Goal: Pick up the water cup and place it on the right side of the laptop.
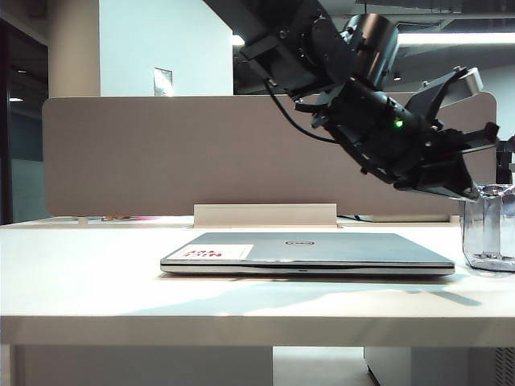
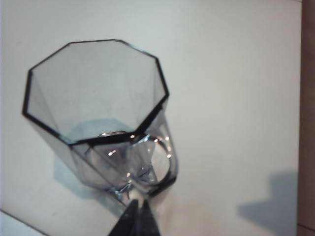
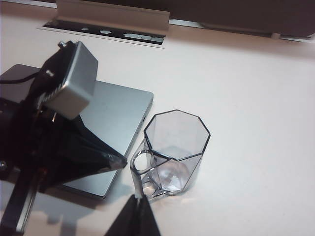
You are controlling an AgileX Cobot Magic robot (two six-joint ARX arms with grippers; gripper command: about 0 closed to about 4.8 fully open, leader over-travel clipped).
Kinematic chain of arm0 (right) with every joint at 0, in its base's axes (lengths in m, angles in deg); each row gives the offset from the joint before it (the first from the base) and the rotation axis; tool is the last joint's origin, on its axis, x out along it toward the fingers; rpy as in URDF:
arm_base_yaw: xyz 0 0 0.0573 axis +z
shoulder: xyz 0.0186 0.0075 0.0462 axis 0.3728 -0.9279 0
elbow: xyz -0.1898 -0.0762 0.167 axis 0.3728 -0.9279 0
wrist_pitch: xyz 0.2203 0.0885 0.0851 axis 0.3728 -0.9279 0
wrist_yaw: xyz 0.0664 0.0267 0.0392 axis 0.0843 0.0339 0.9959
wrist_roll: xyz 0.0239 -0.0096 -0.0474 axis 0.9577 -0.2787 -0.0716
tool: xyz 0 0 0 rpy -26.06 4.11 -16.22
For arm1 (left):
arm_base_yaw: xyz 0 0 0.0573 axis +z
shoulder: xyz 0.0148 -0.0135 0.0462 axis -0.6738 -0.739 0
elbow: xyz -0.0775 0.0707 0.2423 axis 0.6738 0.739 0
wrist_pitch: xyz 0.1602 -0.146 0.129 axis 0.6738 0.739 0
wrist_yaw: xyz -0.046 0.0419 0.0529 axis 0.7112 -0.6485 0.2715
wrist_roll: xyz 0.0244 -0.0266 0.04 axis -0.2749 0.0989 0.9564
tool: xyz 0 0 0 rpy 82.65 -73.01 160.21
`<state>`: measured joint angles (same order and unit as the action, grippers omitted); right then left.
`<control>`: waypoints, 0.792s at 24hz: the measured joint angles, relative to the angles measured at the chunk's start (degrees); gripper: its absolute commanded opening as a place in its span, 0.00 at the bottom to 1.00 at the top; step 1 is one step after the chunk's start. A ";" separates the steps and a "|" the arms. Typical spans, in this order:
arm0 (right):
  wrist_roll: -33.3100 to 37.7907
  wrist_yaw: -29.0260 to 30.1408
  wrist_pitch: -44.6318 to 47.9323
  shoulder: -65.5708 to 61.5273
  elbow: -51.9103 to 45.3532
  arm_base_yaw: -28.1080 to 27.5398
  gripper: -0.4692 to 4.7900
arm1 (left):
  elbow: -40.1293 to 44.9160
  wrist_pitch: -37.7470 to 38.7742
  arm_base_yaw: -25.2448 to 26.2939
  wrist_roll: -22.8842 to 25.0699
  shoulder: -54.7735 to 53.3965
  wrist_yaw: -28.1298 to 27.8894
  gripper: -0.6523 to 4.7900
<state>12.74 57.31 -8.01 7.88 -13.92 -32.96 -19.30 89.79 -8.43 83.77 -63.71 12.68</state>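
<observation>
Water cup [image 1: 488,227] sitting upright on tabletop [image 1: 80,265], right of laptop [image 1: 310,251]. Left gripper [image 3: 118,162] closed empty beside handle, right gripper [image 3: 136,216] closed empty; clear without nudging.

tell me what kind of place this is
Probably an open-plan office. A grey desk divider panel backs the white desk, a closed laptop lies on it, and ceiling strip lights run behind.

The laptop [image 1: 322,248] lid bears a round dark logo; its white sticker's [image 1: 208,252] red print is unreadable.
</observation>
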 measured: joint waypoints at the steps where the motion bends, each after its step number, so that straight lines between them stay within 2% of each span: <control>1: 0.00 -0.02 -0.09 0.39 0.00 0.00 0.07 | 0.00 -0.13 -0.22 0.00 0.00 0.00 0.11; 7: 0.00 -1.33 -1.20 4.52 0.00 -0.04 0.07 | -0.02 -1.97 -1.11 0.72 -1.53 1.60 0.11; 12: 0.00 -1.51 -2.89 6.84 0.00 -0.15 0.08 | 0.00 4.22 -0.94 2.19 -1.53 2.34 0.11; 15: 0.00 -1.53 -3.28 6.84 0.00 -0.15 0.08 | 0.00 4.76 -0.20 2.93 -1.53 2.34 0.11; 19: 0.00 -1.53 -4.26 6.86 0.00 -0.13 0.08 | 0.00 3.52 0.02 4.76 -1.53 -1.97 0.11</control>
<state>12.74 55.78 -12.27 14.74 -13.92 -33.09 -19.30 93.31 -8.41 88.53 -65.24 10.71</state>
